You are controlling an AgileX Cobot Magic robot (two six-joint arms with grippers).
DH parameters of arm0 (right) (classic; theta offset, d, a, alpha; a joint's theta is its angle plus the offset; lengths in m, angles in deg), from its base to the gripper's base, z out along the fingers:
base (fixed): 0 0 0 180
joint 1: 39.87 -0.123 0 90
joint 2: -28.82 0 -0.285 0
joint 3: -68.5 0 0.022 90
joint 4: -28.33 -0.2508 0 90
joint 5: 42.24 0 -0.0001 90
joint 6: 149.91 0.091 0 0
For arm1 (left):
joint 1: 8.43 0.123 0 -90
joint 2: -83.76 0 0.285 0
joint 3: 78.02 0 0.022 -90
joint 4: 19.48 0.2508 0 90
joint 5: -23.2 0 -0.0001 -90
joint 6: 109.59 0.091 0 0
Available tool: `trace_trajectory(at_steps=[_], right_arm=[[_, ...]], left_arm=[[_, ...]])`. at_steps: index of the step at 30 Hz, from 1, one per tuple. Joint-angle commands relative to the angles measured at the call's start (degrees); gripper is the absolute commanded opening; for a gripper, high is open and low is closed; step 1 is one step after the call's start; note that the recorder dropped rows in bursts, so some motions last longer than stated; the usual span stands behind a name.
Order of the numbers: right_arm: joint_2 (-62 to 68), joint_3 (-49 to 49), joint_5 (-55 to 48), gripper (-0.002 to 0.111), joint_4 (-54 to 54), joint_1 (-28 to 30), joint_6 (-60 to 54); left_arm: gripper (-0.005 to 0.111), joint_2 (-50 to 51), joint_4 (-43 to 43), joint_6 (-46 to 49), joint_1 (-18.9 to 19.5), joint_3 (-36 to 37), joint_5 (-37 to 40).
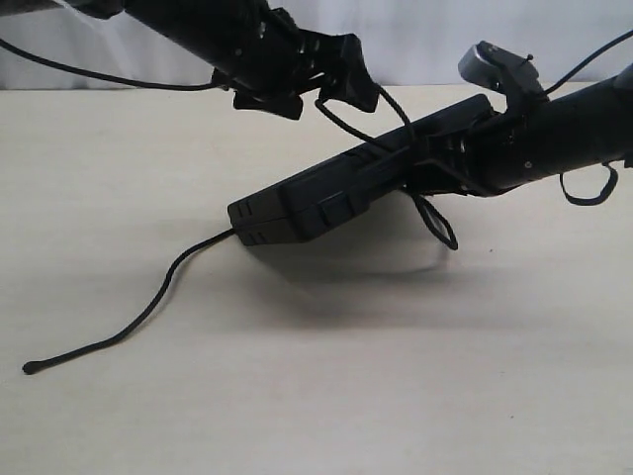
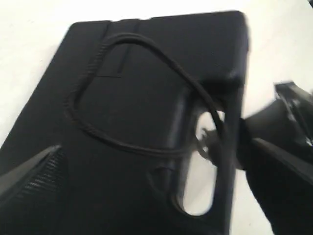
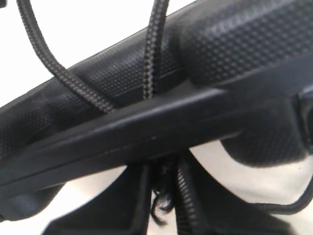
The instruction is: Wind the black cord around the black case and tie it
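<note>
**Item: black case, held tilted, one cord loop standing up off it**

1. Right gripper (image 1: 435, 163): clenched on the raised end of the black case (image 1: 316, 203), beside its handle slot (image 2: 200, 191). Our right wrist view shows the case's edge bar between the fingers, with two cord strands running down behind it.

2. Left gripper (image 1: 341, 84): released, jaws wide, nothing between them. It hangs just above the case's upper face.

3. Black case: its long axis runs from the low end, which is down at the table (image 1: 396, 416) on the left, up to the right into the right gripper.

4. Black cord (image 1: 148, 307): one loop stands up off the case, reaching to the left gripper's fingers. A smaller loop hangs below the case near the right gripper. The knotted tail trails across the table, well apart to the left.

5. Relation for the coming move, as we judge it: the standing loop reaches up to the left gripper, so the left arm is the nearer one. Any further turn must cross the case's short axis.
</note>
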Motion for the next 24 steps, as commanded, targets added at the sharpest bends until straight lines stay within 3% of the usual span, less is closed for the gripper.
trace_trajectory(at_steps=[1,8,10,15,18,21,24], right_arm=[[-0.43,-0.35,-0.22,0.004,-0.58,-0.08,-0.37],[-0.43,-0.35,-0.22,0.004,-0.58,-0.08,-0.37],[-0.43,-0.35,-0.25,0.005,-0.58,-0.08,-0.26],[-0.43,-0.35,-0.35,0.005,-0.58,-0.08,-0.26],[-0.43,-0.35,-1.3,0.013,-0.58,-0.08,-0.26],[-0.43,-0.35,-3.58,0.028,-0.58,-0.08,-0.13],[-0.53,-0.35,-7.73,0.047,0.72,0.04,1.87]], left_arm=[[0.09,1.72,-4.76,-2.58,1.58,-0.58,-0.53],[0.09,5.11,-18.26,3.0,1.44,-0.58,-0.97],[0.084,5.92,-21.87,5.56,1.44,-0.58,0.34],[0.038,5.91,-23.44,6.89,1.56,-0.58,0.23],[0.015,5.91,-23.56,6.89,1.56,-0.58,0.23],[0.001,5.91,-23.94,6.89,1.56,-0.58,0.23],[0.0,5.91,-23.94,6.89,1.56,-0.58,0.23]])
